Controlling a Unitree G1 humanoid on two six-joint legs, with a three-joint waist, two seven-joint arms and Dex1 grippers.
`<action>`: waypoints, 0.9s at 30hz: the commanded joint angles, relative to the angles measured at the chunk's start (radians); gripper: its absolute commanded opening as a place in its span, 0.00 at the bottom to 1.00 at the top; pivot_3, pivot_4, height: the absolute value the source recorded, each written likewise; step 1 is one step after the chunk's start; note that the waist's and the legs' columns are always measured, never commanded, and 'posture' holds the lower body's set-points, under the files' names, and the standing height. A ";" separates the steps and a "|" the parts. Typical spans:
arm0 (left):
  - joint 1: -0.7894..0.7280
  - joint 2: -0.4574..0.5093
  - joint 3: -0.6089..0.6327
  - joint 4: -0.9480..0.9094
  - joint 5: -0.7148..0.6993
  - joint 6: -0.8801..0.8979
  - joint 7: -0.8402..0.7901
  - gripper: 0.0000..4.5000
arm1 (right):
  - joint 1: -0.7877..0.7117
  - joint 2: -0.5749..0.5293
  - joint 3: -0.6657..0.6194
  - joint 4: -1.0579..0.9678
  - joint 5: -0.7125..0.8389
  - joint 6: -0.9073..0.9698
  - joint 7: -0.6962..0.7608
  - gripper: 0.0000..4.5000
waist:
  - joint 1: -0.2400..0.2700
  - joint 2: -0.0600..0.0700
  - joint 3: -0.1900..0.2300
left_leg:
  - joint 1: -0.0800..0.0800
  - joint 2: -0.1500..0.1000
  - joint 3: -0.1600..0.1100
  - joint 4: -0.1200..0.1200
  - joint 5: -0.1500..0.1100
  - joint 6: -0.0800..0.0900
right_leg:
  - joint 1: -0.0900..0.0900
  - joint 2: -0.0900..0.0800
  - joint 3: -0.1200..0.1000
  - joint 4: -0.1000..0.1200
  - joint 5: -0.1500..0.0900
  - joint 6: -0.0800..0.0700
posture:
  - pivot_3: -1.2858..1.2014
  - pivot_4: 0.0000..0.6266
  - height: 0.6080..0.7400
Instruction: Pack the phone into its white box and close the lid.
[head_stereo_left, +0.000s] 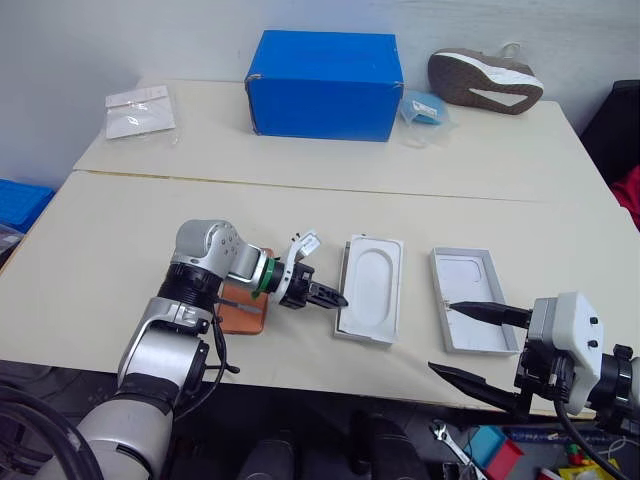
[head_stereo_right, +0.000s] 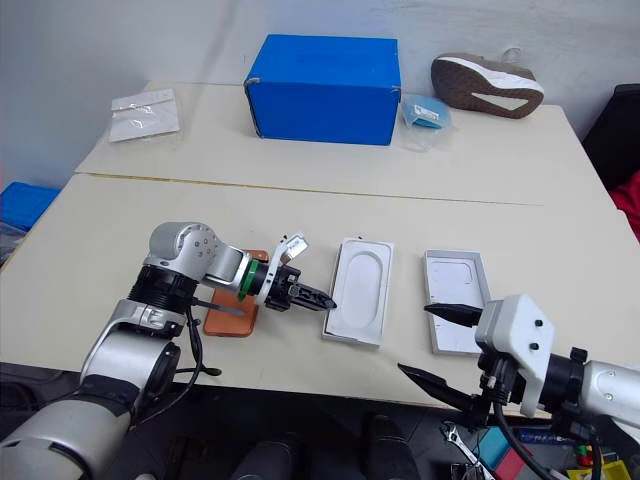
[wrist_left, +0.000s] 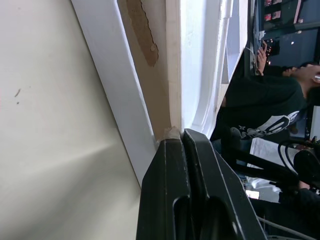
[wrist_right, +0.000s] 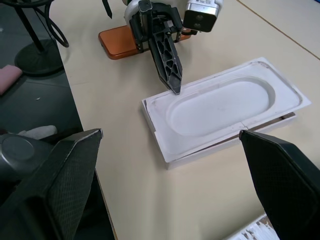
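The phone (head_stereo_left: 243, 308) lies flat near the counter's (head_stereo_left: 120, 240) front edge, a smooth orange-copper slab with rounded corners, partly hidden under the left wrist. Just to its right sits the white box (head_stereo_left: 345, 318), a shallow cardboard tray with a thin white moulded insert (head_stereo_left: 372, 285) resting on it; the insert has a smooth matt surface with a long oval recess pressed into it. In the left wrist view the box wall shows as a plain white strip, with a ragged brownish patch on the greyish card inside. The left hand (head_stereo_left: 335, 298) has its two black fingers pressed together, their tip at the box's near left rim and the insert's edge; whether anything is pinched between them cannot be told. Further right, apart from the box, lies the lid (head_stereo_left: 474, 312), a shallow white rectangular tray, open side up, white inside, close to the counter's front edge. The right hand (head_stereo_left: 470, 345) hangs at that front edge with its ribbed black fingers spread wide and nothing between them, the upper fingertip over the lid's left part.

The counter is a smooth pale beige surface, with a seam running across it behind the box and lid. The stretch between that seam and the three white pieces is bare. Beyond the seam stand a big blue box (head_stereo_left: 325, 84), a brown-soled shoe (head_stereo_left: 485, 80) lying on its side, a small blue item in a clear bag (head_stereo_left: 426, 108), and a clear plastic sleeve (head_stereo_left: 140, 112) at the far left.
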 joint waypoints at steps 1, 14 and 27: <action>-0.026 0.010 0.012 -0.012 -0.012 0.002 0.003 0.10 | -0.011 -0.010 0.010 -0.018 0.008 -0.019 -0.013 1.00 | 0.000 0.000 0.000 | 0.000 0.000 0.000 0.000 0.000 0.000 | 0.000 0.000 0.000 0.000 0.000 0.000 | 0.52 0.24 1.00; -0.071 0.105 -0.011 -0.088 -0.142 0.002 -0.079 0.82 | -0.019 -0.011 0.036 -0.011 0.000 -0.026 -0.018 1.00 | -0.001 0.000 0.000 | 0.000 0.000 0.000 0.000 0.000 -0.001 | 0.000 0.000 0.000 0.000 0.000 0.000 | 0.52 0.24 1.00; 0.030 0.242 -0.229 -0.440 0.065 -0.478 -0.348 0.73 | -0.026 -0.015 0.054 0.005 -0.019 -0.043 -0.023 1.00 | -0.002 0.000 0.000 | 0.000 0.000 0.000 0.000 0.000 -0.001 | 0.000 0.000 0.000 -0.001 0.000 0.000 | 0.52 0.24 1.00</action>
